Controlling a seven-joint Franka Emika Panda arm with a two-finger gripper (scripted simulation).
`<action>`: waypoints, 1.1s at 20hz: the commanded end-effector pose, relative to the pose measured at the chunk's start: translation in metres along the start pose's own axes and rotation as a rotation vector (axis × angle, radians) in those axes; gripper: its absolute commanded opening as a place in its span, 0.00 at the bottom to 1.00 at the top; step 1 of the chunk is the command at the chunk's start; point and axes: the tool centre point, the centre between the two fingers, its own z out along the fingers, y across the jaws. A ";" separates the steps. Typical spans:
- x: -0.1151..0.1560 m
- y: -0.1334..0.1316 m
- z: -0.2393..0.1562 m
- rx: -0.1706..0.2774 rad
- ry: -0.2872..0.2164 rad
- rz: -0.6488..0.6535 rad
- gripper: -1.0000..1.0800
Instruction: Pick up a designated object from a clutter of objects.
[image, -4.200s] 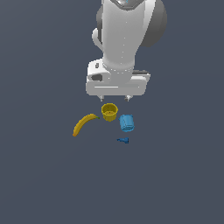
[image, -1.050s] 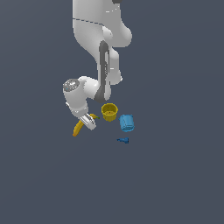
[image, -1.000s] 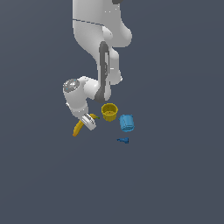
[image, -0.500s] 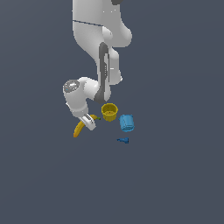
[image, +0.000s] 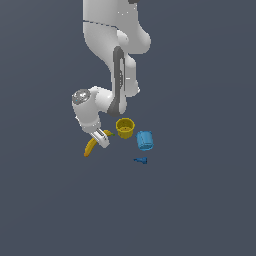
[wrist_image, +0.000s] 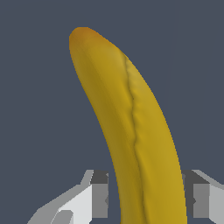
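Banana (image: 90, 148) lies on the dark counter (image: 200, 200) at the lower left of the small cluster in the exterior view, its curved body running from a tip near the yellow cup (image: 125, 127) down toward the frame's lower left. The gripper (image: 101, 139) has its jaws down at the banana's middle, so most of the fruit's centre is hidden behind the white fingers there.

The wrist view shows why the arm is tilted this way: the banana (wrist_image: 131, 131) runs lengthwise up the centre of that picture, and one pale finger (wrist_image: 94, 197) stands on each side of it, so the jaws straddle the narrow width, not the long axis. No gap shows between the banana and the inner face of the right finger, so the jaws look closed on the fruit.

Gripping at mid-length probably keeps the long fruit balanced once lifted, and coming in from the frame's left side keeps the fingers away from the cup, which sits just beside the banana's upper tip. The light-blue mug (image: 144, 140) and the tiny dark-blue bolt-like piece (image: 141, 160) lie farther to the exterior view's right, well apart from the jaws.

My judgement is that the step in hand is the start of the lift, with the jaws already closed on the banana.
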 end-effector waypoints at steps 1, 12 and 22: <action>0.000 0.000 -0.007 0.002 0.002 0.000 0.00; -0.009 0.009 -0.070 0.003 0.001 0.001 0.00; -0.020 0.021 -0.156 0.000 0.002 0.001 0.00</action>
